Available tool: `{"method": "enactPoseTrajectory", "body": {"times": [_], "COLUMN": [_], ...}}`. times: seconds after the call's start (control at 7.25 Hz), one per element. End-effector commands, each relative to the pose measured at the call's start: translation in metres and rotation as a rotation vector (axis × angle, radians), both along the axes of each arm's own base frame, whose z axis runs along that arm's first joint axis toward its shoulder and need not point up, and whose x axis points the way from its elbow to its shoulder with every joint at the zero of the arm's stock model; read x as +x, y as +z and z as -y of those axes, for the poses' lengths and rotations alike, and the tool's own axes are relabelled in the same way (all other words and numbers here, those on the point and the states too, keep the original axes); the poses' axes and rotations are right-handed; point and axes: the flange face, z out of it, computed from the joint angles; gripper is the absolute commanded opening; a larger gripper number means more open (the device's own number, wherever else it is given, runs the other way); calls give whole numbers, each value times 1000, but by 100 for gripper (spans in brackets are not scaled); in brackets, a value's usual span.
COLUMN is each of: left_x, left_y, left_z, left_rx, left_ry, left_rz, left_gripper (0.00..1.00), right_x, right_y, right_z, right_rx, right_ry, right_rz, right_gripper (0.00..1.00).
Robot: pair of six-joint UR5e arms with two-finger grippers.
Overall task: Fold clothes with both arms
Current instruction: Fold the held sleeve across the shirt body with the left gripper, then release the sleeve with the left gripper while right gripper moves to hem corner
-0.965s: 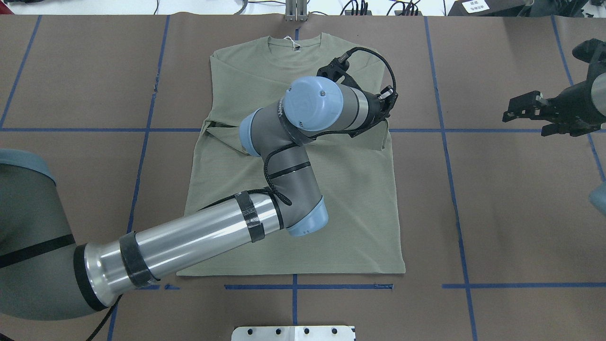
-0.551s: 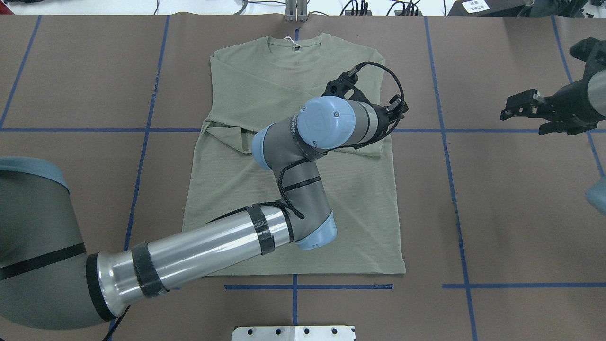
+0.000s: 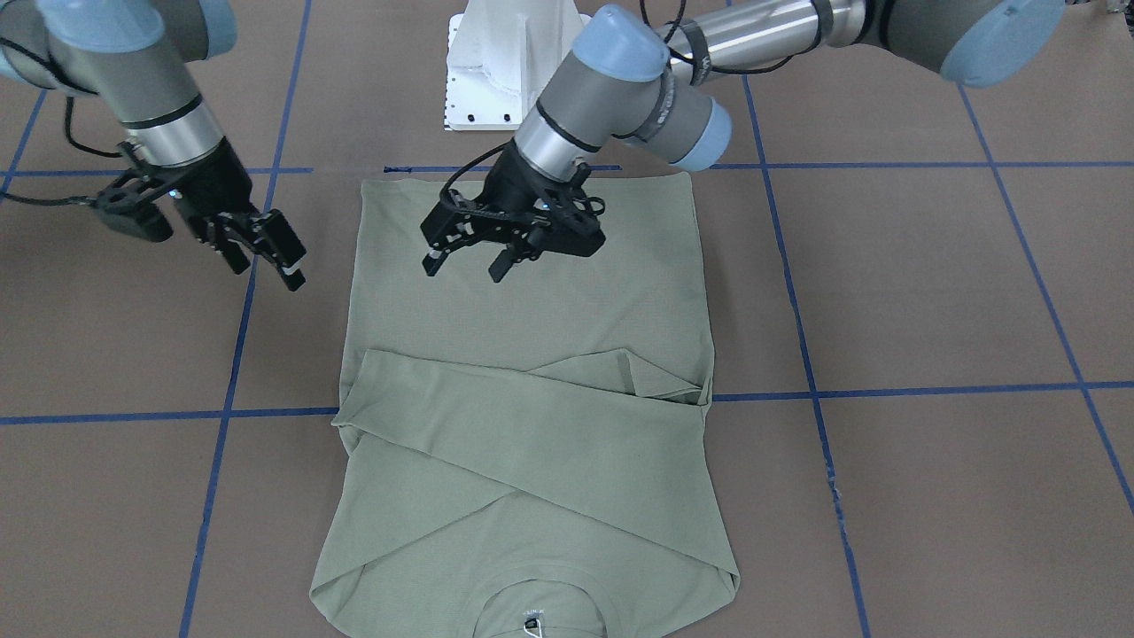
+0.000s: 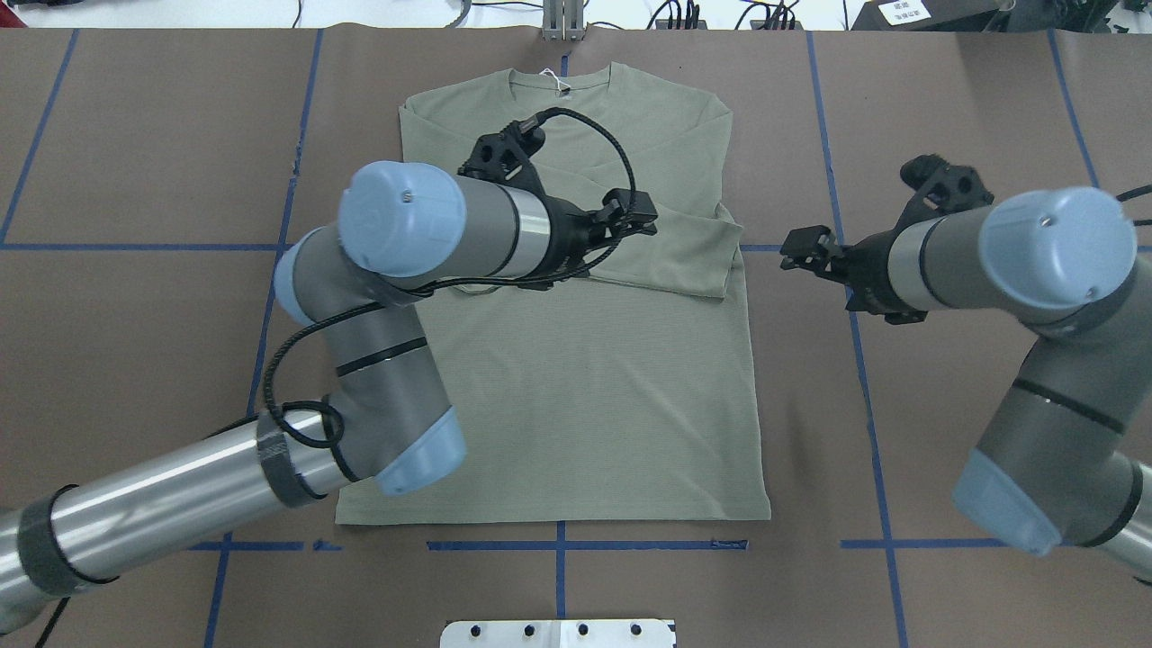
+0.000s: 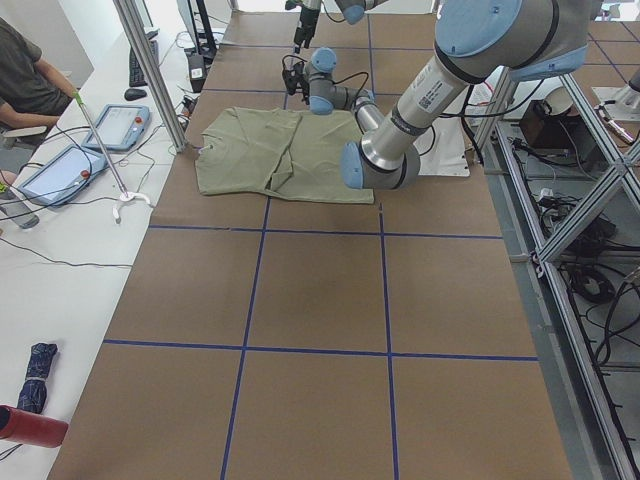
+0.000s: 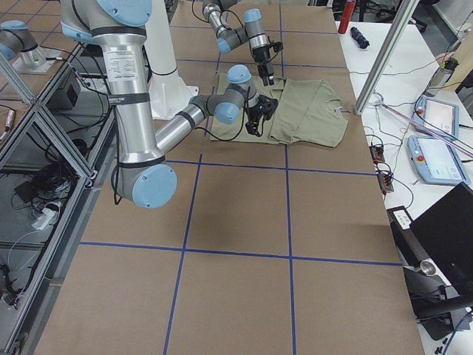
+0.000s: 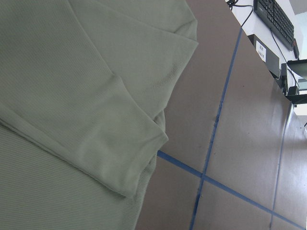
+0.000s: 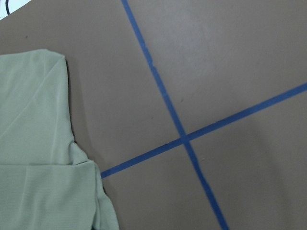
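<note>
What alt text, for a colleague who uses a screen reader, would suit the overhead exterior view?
A sage-green long-sleeve shirt lies flat on a brown table with blue tape lines, sleeves folded across its chest. The left gripper hovers open over the sleeves; the right gripper, open, is beside the shirt's right edge.

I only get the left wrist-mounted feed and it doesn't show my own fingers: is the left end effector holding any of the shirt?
Observer: No, the left end effector is open and holds no cloth.
Operator: And the right one?
Observer: The right end effector is open too, over bare table beside the shirt.
Operator: Both sleeves folded in?
Observer: Yes, both sleeves lie crossed over the chest.
</note>
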Motion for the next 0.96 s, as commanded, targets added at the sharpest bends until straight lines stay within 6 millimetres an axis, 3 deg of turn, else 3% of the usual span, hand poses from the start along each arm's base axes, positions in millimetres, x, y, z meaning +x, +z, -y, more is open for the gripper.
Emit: {"method": "enactPoseTrajectory", "body": {"times": [0.0, 0.28, 0.41, 0.55, 0.83], "left_x": [-69, -107, -108, -108, -106], "left_y": [50, 72, 75, 75, 77], "left_z": [-3, -28, -29, -29, -28], "left_rx": [71, 114, 111, 111, 107], "left_ry": [21, 36, 36, 36, 36], "left_rz": [63, 75, 78, 78, 82], "left_gripper": [96, 96, 96, 96, 96], "right_x": [-46, -64, -81, -93, -125], "right_y": [-30, -60, -55, -47, -15], "right_z": [-75, -165, -200, -224, -245], "right_rx": [-35, -86, -112, -158, -222], "right_ry": [45, 82, 87, 110, 159], "right_rz": [30, -61, -82, -75, -114], "right_gripper": [100, 100, 99, 98, 93]}}
